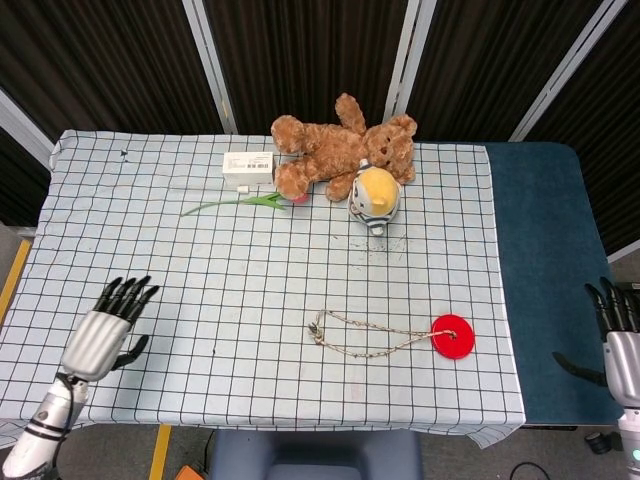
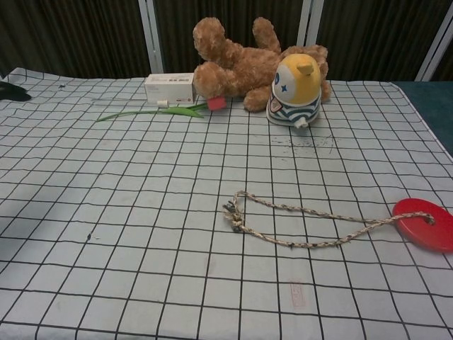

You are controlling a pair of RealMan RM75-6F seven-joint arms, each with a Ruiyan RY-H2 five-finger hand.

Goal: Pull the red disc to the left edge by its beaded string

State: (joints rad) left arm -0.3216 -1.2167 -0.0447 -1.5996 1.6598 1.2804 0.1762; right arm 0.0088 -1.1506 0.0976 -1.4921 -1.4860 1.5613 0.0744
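The red disc lies flat on the checked cloth at the front right, also seen as the red disc in the chest view. Its beaded string runs left from it in a loop, ending in a small knot; the same beaded string shows in the chest view. My left hand hovers over the cloth's front left, fingers spread, holding nothing, far left of the string. Off the table's right side, my right hand is open and holds nothing.
A brown teddy bear, a yellow egg-shaped toy, a white box and a green-stemmed flower lie at the back. A dark blue strip covers the table's right side.
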